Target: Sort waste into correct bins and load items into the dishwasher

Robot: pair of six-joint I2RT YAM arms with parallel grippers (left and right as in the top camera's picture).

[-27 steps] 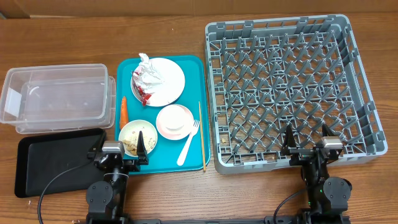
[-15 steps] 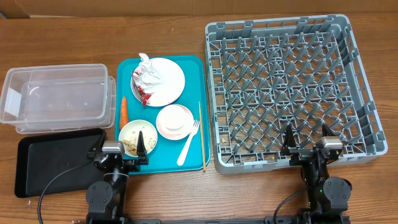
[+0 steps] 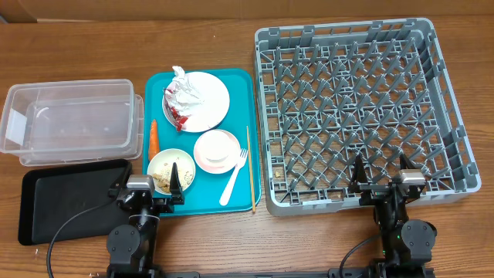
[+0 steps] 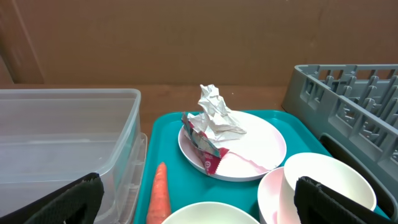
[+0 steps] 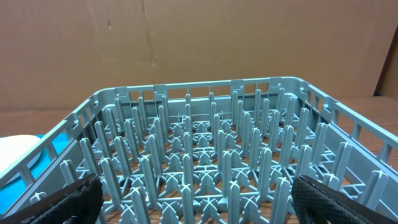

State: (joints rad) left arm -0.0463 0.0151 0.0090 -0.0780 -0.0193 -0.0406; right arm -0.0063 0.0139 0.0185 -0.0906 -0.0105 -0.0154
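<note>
At near table edge | left hand wide open, empty | right hand likewise | bowl cut off below

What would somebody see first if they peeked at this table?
Probably the big grey dish rack filling the right side, full of upright pegs with no dishes in it. Next comes the bright teal tray in the middle. It carries a crumpled paper wad on a white plate at its far end, and an orange carrot along its left edge.
</note>
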